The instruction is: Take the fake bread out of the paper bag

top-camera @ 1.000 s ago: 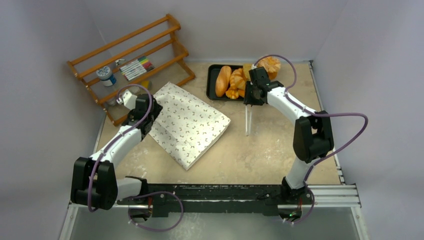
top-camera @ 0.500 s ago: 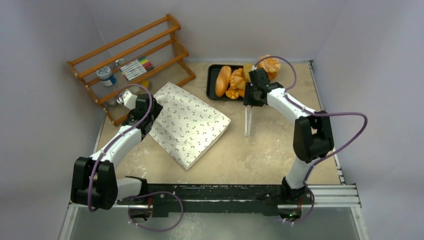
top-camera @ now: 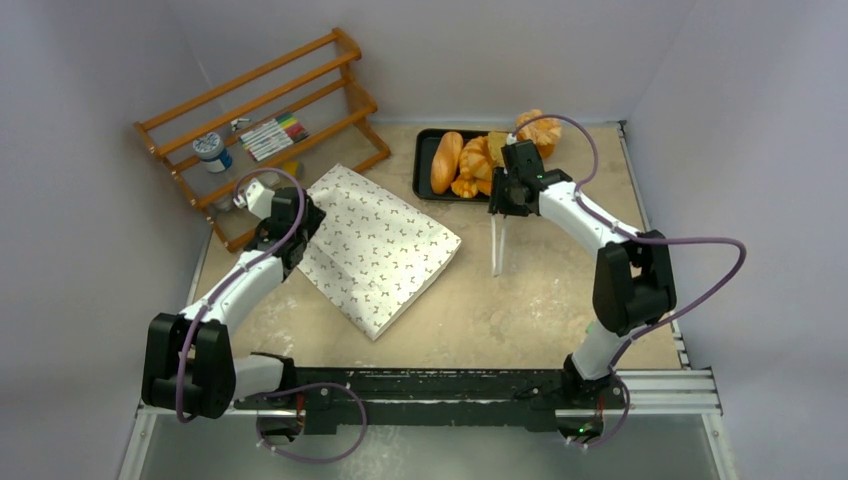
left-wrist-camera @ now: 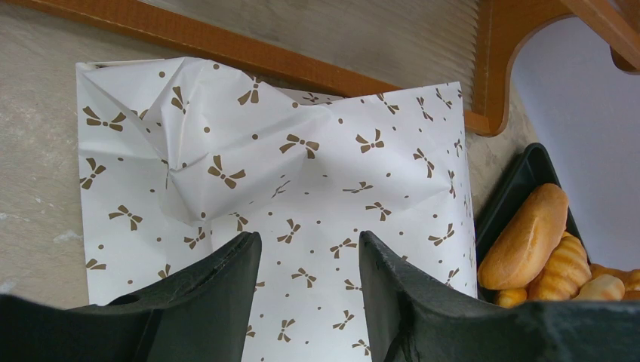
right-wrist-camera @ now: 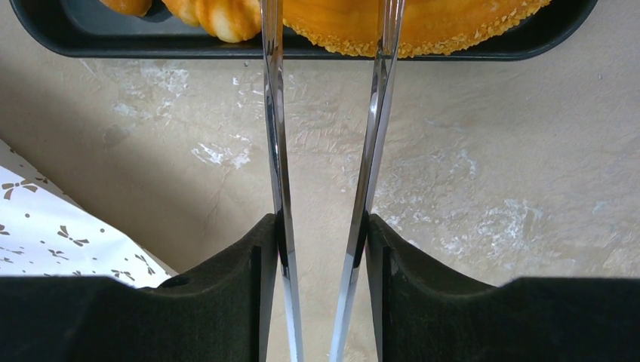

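Observation:
The paper bag [top-camera: 375, 245] lies flat on the table, white with small brown bow marks, and its inside is hidden. My left gripper [top-camera: 296, 232] hovers open over the bag's crumpled back left end [left-wrist-camera: 226, 151], jaws apart [left-wrist-camera: 309, 241] with only paper showing between them. My right gripper [top-camera: 503, 195] is shut on a pair of metal tongs [right-wrist-camera: 275, 113], their arms hanging in front of the black tray [right-wrist-camera: 75, 41]. Several pieces of fake bread [top-camera: 446, 162] lie in that tray [top-camera: 422, 170], and a round crusted loaf [right-wrist-camera: 430, 19] sits there behind the tongs.
A wooden rack [top-camera: 260, 110] at the back left holds markers [top-camera: 272, 135] and a jar [top-camera: 212, 150]; its base [left-wrist-camera: 226, 49] runs just behind the bag. White walls close in the table on three sides.
The right arm has shifted slightly, its elbow moving right and nearer, while the tongs stay in nearly the same place. The left arm and the bag have not moved.

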